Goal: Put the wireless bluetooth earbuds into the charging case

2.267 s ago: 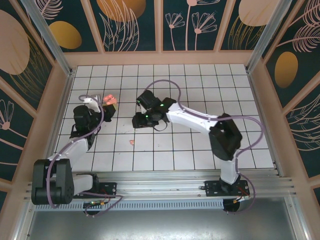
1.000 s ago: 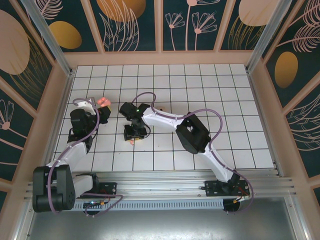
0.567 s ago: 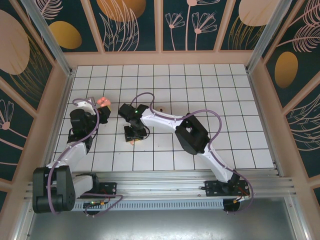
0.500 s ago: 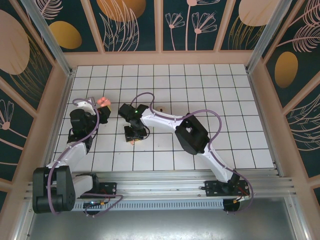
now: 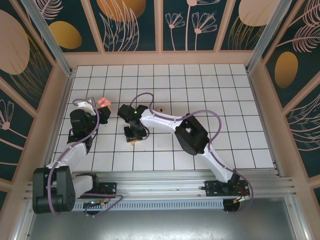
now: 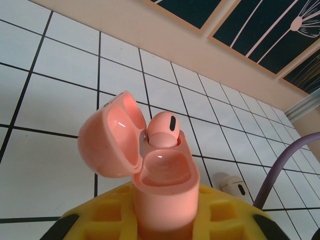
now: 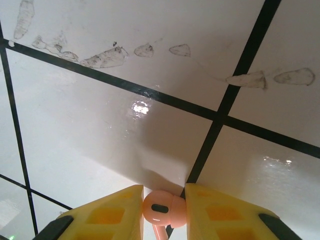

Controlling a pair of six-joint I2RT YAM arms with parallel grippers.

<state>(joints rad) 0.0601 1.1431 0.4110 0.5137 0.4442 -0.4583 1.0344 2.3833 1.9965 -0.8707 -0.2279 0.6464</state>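
In the charging case (image 6: 162, 187) clamped by the left gripper (image 6: 162, 225), one earbud (image 6: 162, 131) is seated; a second earbud (image 7: 160, 209) is pinched by the right gripper (image 7: 164, 201).

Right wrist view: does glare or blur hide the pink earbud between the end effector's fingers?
Right wrist view: no; pink earbud sharp between the yellow fingers, glare limited to small spots on the glossy tiles. Left wrist view: open pink charging case in focus, one tiny highlight in its empty socket.

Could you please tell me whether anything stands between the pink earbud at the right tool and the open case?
Nothing visible does: bare tiles lie between the pink earbud and the open case, whose near socket is empty.
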